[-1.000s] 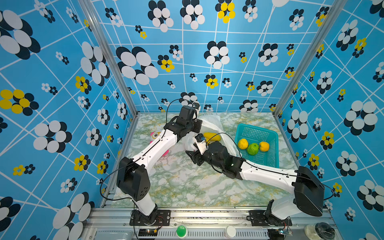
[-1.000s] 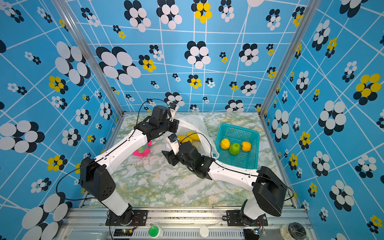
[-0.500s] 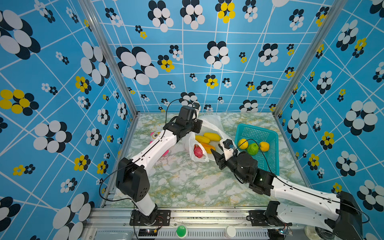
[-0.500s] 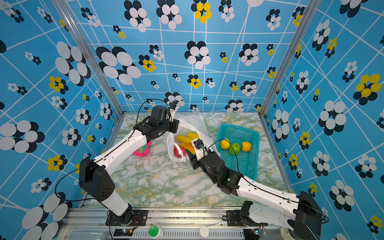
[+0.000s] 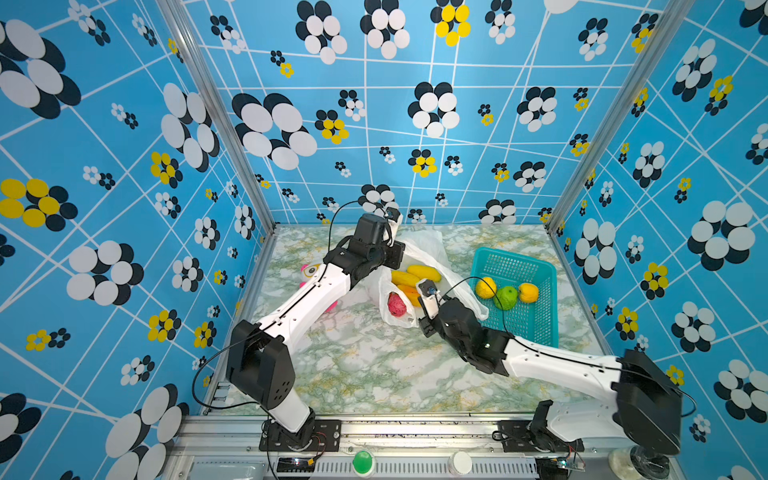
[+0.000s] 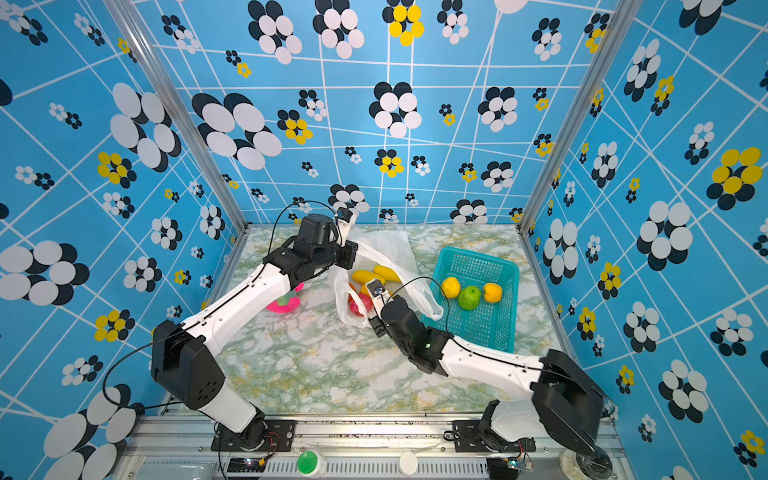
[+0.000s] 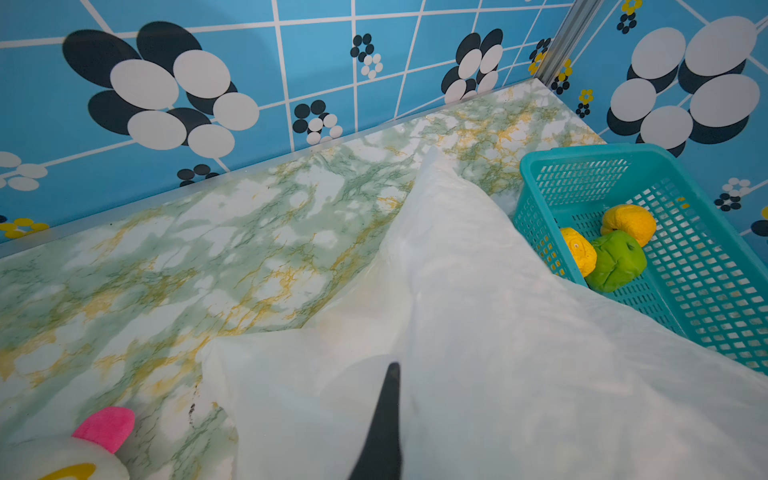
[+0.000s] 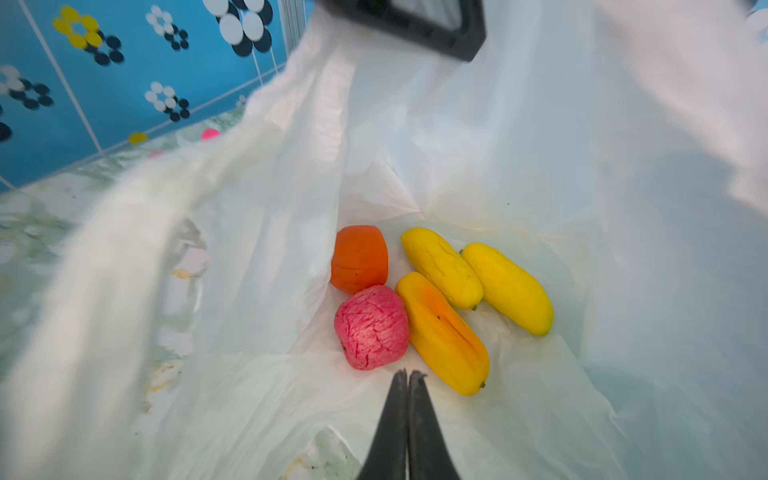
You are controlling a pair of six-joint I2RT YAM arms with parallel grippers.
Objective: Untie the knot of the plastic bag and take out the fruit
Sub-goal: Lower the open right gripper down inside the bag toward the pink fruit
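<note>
Open plastic bag (image 5: 428, 249), mid-table toward the far wall, its far edge clamped and lifted by the left gripper (image 7: 390, 374); five fruit (image 8: 440, 328) lie inside. Bare marble tabletop (image 5: 365, 365) spreads in front. Teal basket (image 5: 515, 254) just right holds three more. Blue flowered walls (image 5: 415, 166) enclose three sides. The right gripper (image 8: 408, 376), earlier apart by the basket, is now closed at the bag's near rim.

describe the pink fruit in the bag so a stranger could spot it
Left of the teal basket lies the white plastic bag, mouth open. Of the five fruits inside, the pink fruit is the only round one with veined skin, beside the plain orange fruit.
</note>
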